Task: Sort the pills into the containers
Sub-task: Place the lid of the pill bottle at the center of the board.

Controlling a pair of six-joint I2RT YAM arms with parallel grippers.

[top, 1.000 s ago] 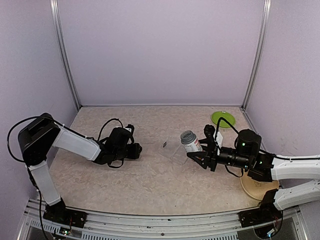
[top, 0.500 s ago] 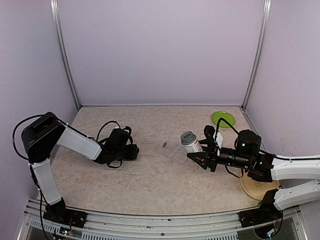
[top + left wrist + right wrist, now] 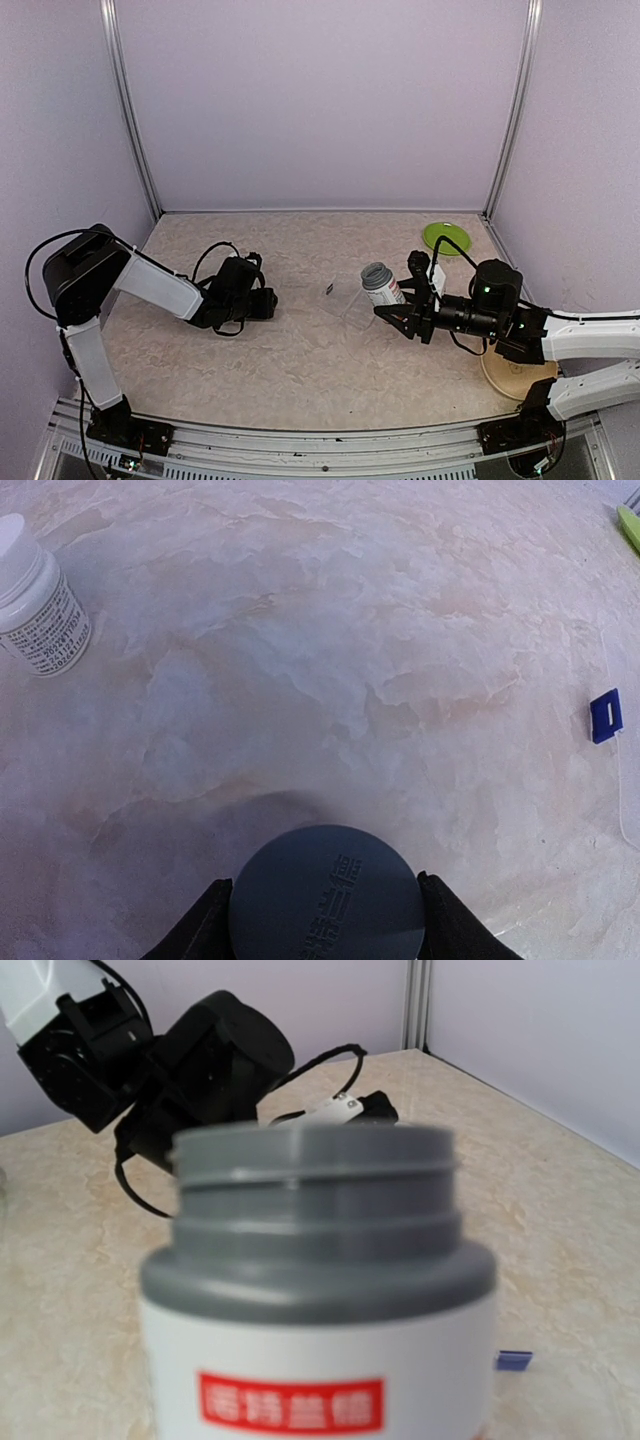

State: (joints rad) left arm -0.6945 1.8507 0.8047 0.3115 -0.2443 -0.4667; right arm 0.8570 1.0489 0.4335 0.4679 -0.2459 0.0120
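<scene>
While the wide beige stone-look table (image 3: 300, 370) is lying under everything, the right gripper (image 3: 390, 303) is squeezing the white plastic bottle with a grey screw neck (image 3: 380, 282) from both sides. Its jaws are standing partly open around the bottle. The left gripper (image 3: 270, 303) is pinching the dark grey round cap (image 3: 327, 895), with one finger pressing on each side and the jaws spread as wide as the cap. Between the two grippers, the flat clear plastic pill box (image 3: 350, 305) is lying on the table near the bottle, showing only faintly. One tiny dark blue clip (image 3: 329, 289) is sitting at the box's left end, maybe just outside it.
</scene>
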